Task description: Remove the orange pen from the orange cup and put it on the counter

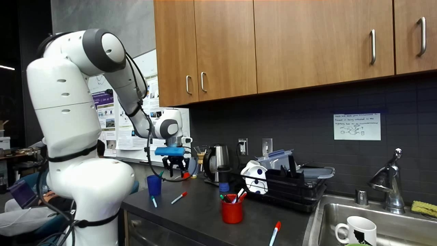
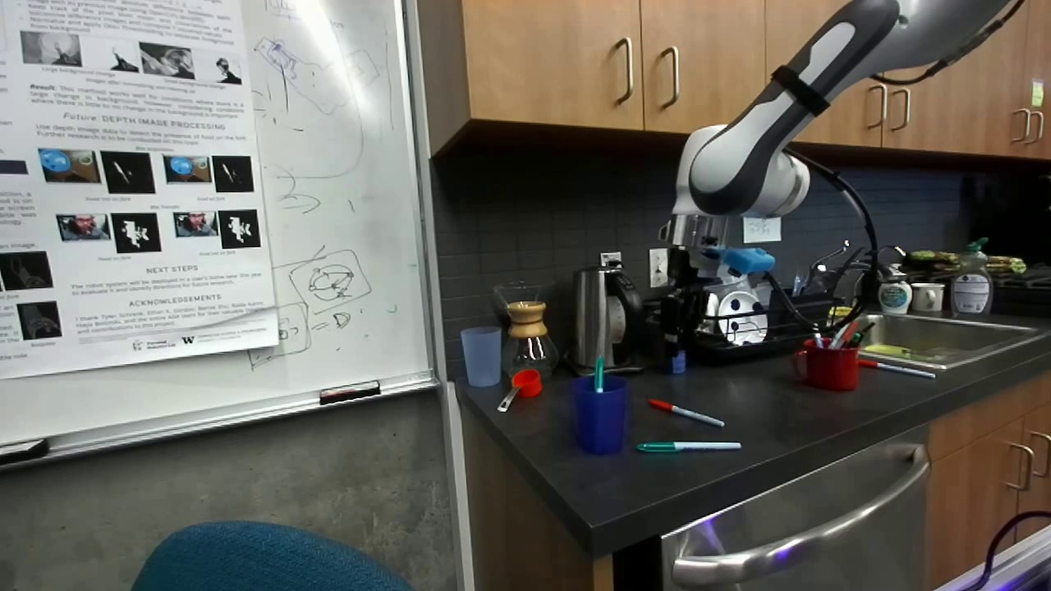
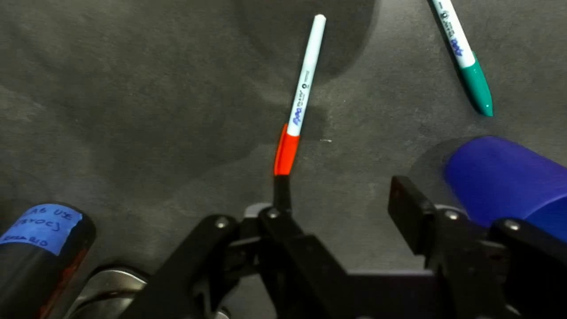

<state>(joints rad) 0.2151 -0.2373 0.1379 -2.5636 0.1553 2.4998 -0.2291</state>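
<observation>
Over left end of dark counter (image 1: pixel 201 209): gripper (image 3: pixel 341 195), fingers spread well apart, nothing held.
Well apart to right, orange cup (image 1: pixel 232 212) upright; closer to gripper, blue cup (image 2: pixel 599 420), green-topped pen (image 2: pixel 598 372) standing inside. Below gripper, white pen with red cap (image 3: pixel 302 95) lying flat. Leaning in orange cup among other pens (image 1: pixel 240 192), orange pen (image 1: pixel 243 196), only top end showing, rest hidden.

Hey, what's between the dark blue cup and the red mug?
A white pen with a red cap lies on the counter there, in both exterior views.
</observation>
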